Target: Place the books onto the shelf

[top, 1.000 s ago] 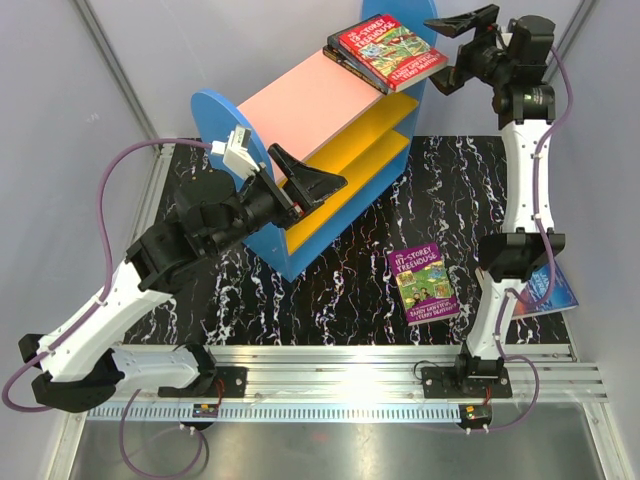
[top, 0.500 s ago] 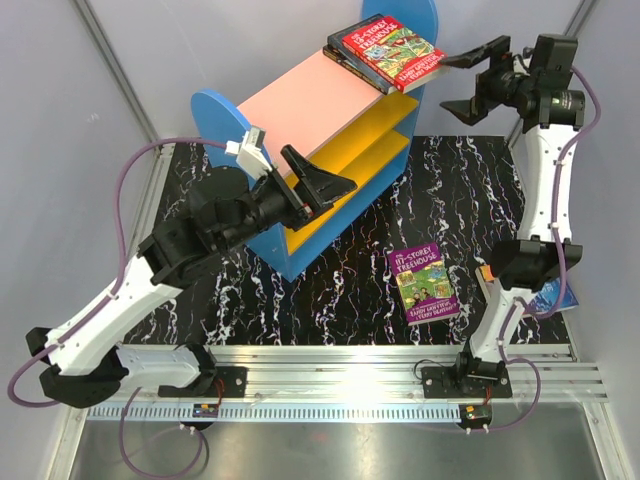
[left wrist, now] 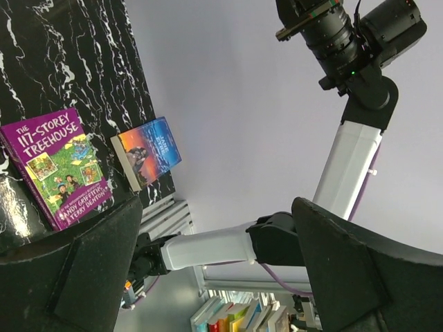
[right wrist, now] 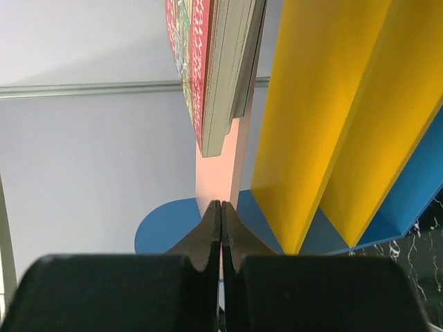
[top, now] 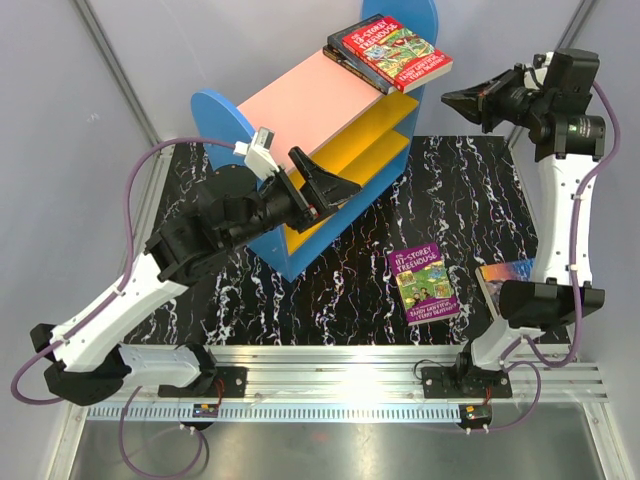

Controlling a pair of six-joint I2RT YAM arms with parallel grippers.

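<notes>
Now the right end effector (top: 452,97) has backed away from the shelf (top: 215,115) and snapped its jaws together on nothing; a second ago it stood wide open just beside the red book (top: 395,48). That book lies flat on a darker one at the far end of the pink top board (top: 300,100), so I take it as delivered and released. Two are left on the table (top: 340,290): the purple Treehouse book (top: 423,283) and, near the right arm's base, a blue book (top: 503,271). My left end effector (top: 335,192) has crept slightly to the right, jaws wide apart, holding and touching nothing that I can see. I'd push the red book further on next.
</notes>
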